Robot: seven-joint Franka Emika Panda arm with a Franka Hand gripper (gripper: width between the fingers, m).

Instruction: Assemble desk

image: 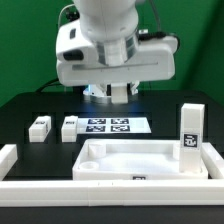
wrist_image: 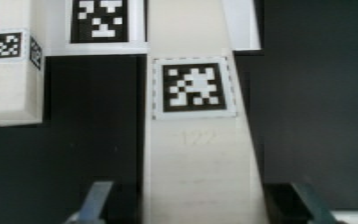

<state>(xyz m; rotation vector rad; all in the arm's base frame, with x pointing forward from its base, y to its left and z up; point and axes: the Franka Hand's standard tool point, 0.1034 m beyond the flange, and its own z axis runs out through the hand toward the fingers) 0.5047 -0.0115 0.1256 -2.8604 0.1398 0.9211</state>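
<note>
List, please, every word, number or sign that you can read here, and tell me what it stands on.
No words, brands or numbers are readable.
Black-and-white square tags, patterns only: flat white marker board, upright white block leg, long white block.
Faint marks below that long block's tag: too blurred to read.

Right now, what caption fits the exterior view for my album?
Robot arm looms behind the white desk top, an upright leg nearby.

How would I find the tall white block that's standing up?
Look for the big white desk top at the front of the table. By its end on the exterior view's right stands the tall leg. It is the only one upright; the two other legs lie low on the exterior view's left.
</note>
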